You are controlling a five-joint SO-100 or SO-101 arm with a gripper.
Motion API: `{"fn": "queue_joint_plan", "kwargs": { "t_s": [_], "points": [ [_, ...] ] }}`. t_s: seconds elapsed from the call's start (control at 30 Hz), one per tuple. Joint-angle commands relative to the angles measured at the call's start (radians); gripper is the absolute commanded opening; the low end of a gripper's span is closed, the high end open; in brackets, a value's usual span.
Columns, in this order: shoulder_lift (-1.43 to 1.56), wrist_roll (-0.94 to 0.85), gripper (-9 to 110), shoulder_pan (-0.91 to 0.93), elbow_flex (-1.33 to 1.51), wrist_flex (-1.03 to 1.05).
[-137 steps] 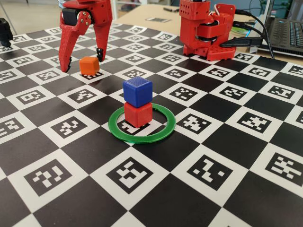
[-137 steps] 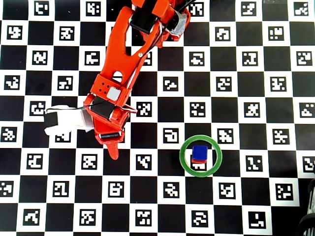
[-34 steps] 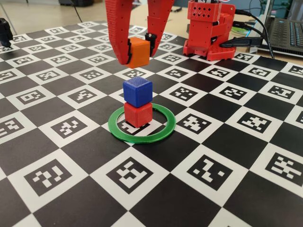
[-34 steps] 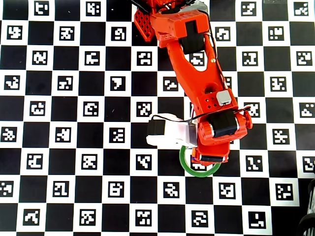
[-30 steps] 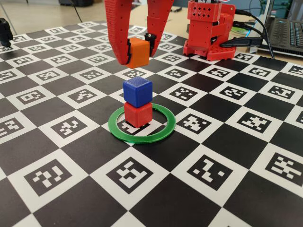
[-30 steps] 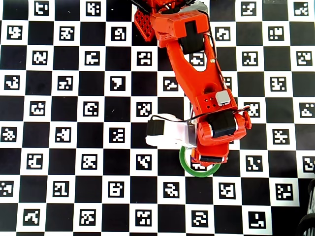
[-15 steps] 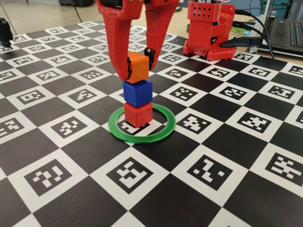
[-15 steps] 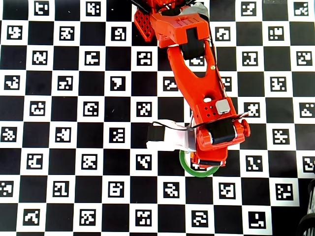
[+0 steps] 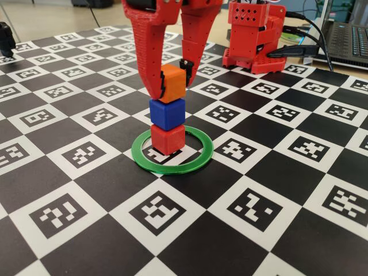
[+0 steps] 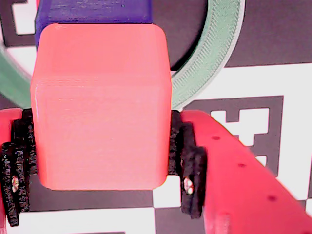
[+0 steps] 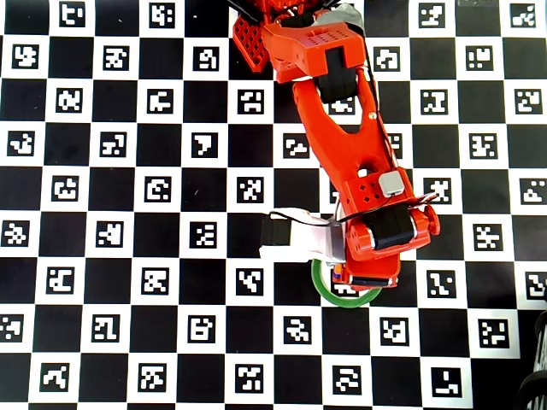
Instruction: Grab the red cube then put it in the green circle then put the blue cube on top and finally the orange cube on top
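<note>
The red cube [image 9: 168, 139] sits upright inside the flat green circle [image 9: 172, 150]. The blue cube [image 9: 167, 113] rests on the red cube. The orange cube [image 9: 172, 83] sits on the blue cube, slightly rotated.

Checkerboard mat and desk clutter

A black-and-white checkerboard mat [image 9: 270, 190] printed with square marker codes covers the table. In the fixed view, beyond the mat's far right corner sits an open laptop [image 9: 349, 40] with a dark keyboard, black cables [image 9: 313, 29] running near it. A small black object [image 9: 6, 39] stands at the mat's far left edge.
</note>
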Motion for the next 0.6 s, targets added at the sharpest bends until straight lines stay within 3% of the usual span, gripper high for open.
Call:
{"fn": "queue_joint_plan", "kwargs": {
  "t_s": [0.0, 0.57],
  "points": [
    [0.031, 0.003, 8, -0.012, -0.067, -0.015],
    [0.031, -0.005, 10, -0.012, -0.038, -0.023]
  ]
}}
